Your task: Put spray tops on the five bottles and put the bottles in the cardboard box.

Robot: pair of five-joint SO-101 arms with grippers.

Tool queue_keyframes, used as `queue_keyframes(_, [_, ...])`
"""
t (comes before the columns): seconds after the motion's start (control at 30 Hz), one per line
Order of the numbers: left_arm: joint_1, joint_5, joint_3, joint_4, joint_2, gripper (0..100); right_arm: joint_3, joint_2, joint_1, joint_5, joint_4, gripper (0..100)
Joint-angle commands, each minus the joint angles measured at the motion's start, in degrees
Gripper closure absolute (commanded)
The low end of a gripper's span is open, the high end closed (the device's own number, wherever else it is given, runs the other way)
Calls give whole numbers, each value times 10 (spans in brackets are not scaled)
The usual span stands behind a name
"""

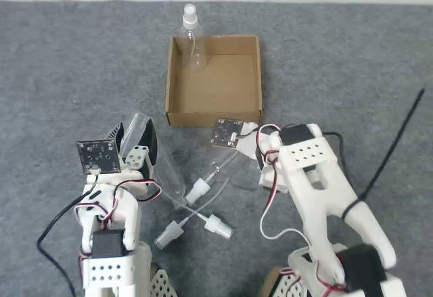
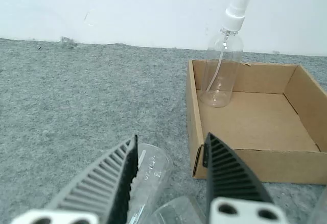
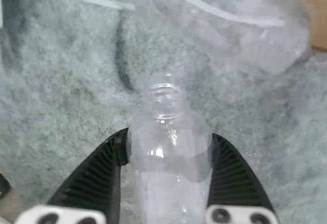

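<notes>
Left gripper (image 2: 171,141): I am seeing its jaws standing spread wide with nothing between them, hanging over an uncapped bottle (image 2: 149,175) that is lying on the grey carpet (image 2: 76,96).
Right gripper (image 3: 166,183): I am watching it pinching a clear bottle (image 3: 167,147) by the body, one finger pressing on each side. The threaded neck is pointing away from the wrist and is wearing no top.
Cardboard box (image 1: 214,118): it is sitting on the carpet beyond both arms, open side up.
Capped bottle (image 1: 193,36): it is standing upright in the box's far corner on the left arm's side, with a white sprayer on.
Loose tops: I am counting two lying on the carpet between the arms. Another spray top (image 1: 198,190), nearest the box, is on a bottle lying on its side. The two loose tops are lying nearer the arm bases, their thin tubes crossing.
</notes>
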Motion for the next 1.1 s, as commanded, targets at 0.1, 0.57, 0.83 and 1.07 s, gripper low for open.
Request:
queue_keyframes(0.1, [-4,-6,-2,-18,-8,804,-39,-101,-48,-143,18,909])
queue_keyframes(0.57, [-4,-6,-2,-18,-8,803,-39,-185,-107,-364,15,909])
queue_keyframes(0.83, [1,-37,-33,38,-8,800,-5,-232,-102,-438,15,909])
queue_keyframes(1.07, [0,-40,-86,115,-7,800,76,-302,-73,-435,-43,909])
